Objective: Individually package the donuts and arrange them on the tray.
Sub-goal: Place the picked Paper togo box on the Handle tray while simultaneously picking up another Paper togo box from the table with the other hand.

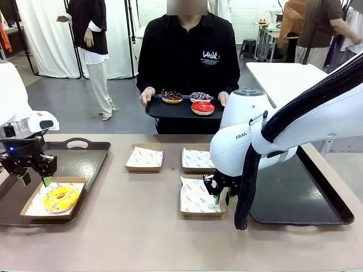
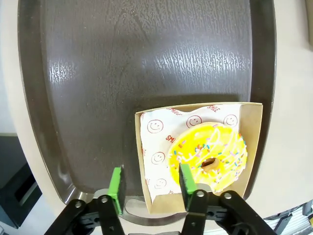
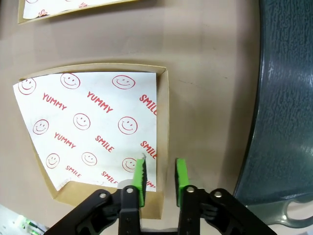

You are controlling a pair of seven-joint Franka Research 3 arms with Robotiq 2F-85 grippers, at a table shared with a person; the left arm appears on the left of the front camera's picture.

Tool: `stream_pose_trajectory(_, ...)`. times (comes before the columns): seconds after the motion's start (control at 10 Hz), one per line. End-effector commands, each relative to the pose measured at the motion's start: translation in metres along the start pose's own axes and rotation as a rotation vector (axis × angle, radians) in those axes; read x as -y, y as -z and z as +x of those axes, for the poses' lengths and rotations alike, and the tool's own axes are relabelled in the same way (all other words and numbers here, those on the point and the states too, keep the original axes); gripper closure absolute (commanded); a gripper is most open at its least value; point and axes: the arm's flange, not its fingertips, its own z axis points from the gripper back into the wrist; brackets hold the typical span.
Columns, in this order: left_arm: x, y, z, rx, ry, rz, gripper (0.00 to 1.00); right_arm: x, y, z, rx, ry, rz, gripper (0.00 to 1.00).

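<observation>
A yellow sprinkled donut [image 1: 61, 196] [image 2: 208, 156] lies in a paper-lined cardboard box [image 1: 34, 211] [image 2: 252, 147] on the dark left tray [image 1: 85, 156] [image 2: 146, 58]. My left gripper [image 1: 34, 178] [image 2: 150, 182] is open, its fingers on either side of that box's wall. Chocolate [image 1: 172, 97], purple-and-white [image 1: 199, 97] and red [image 1: 202, 107] donuts sit on a black tray [image 1: 170, 111] that the person holds at the far edge. My right gripper [image 1: 221, 196] [image 3: 160, 175] straddles the right wall of an empty lined box [image 1: 195, 198] [image 3: 98, 122], jaws narrow, with small gaps still showing.
Two more empty lined boxes [image 1: 144, 157] [image 1: 197, 159] stand mid-table; the edge of one such box [image 3: 73, 7] crosses the top of the right wrist view. A dark empty tray [image 1: 295, 198] [image 3: 288, 98] lies at the right, close beside my right gripper. Bare tabletop runs along the near edge.
</observation>
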Motion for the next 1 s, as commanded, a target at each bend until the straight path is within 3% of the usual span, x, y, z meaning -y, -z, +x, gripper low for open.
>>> stream_pose_trajectory(0.0, -0.001, 0.000, -0.003, 0.017, 0.003, 0.018, 0.05, -0.006, 0.006, 0.005, 0.025, 0.019, -0.013, 1.00)
stream_pose_trajectory(0.1, -0.001, -0.001, -0.003, 0.019, 0.002, 0.013, 0.00, -0.006, 0.006, 0.005, 0.021, 0.022, -0.011, 1.00)
stream_pose_trajectory(0.6, -0.003, -0.006, -0.005, 0.027, -0.003, -0.010, 0.00, -0.007, 0.004, 0.007, 0.021, 0.052, -0.002, 1.00)
stream_pose_trajectory(0.7, -0.005, -0.013, -0.008, 0.039, 0.000, -0.046, 0.00, -0.007, -0.002, 0.005, -0.009, 0.055, 0.003, 1.00)
stream_pose_trajectory(0.9, -0.020, -0.042, -0.027, 0.066, 0.035, -0.252, 0.00, -0.002, -0.040, -0.001, -0.004, 0.035, 0.022, 1.00)
